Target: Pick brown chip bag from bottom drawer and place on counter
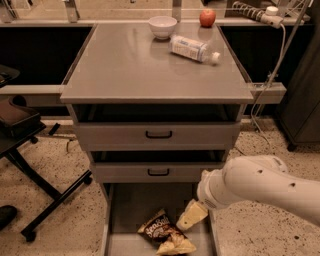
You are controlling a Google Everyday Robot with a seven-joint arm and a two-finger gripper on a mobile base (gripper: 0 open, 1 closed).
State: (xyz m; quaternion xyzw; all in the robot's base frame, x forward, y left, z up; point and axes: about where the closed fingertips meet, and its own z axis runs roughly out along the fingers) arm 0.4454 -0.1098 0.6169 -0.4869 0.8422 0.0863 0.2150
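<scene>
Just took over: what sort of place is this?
Probably a lab or office test area: a grey drawer cabinet on speckled floor, a wheeled stand at left, a power strip behind. The claw hangs over the open bottom drawer, beside the brown chip bag.

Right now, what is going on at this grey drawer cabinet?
A white robot arm reaches into the open grey metal bottom drawer. Its pale gripper hangs just right of the crumpled dark-brown chip bag, which lies on the drawer floor, not yet lifted. The flat grey counter above holds a white bowl, a red apple and a clear plastic bottle.
</scene>
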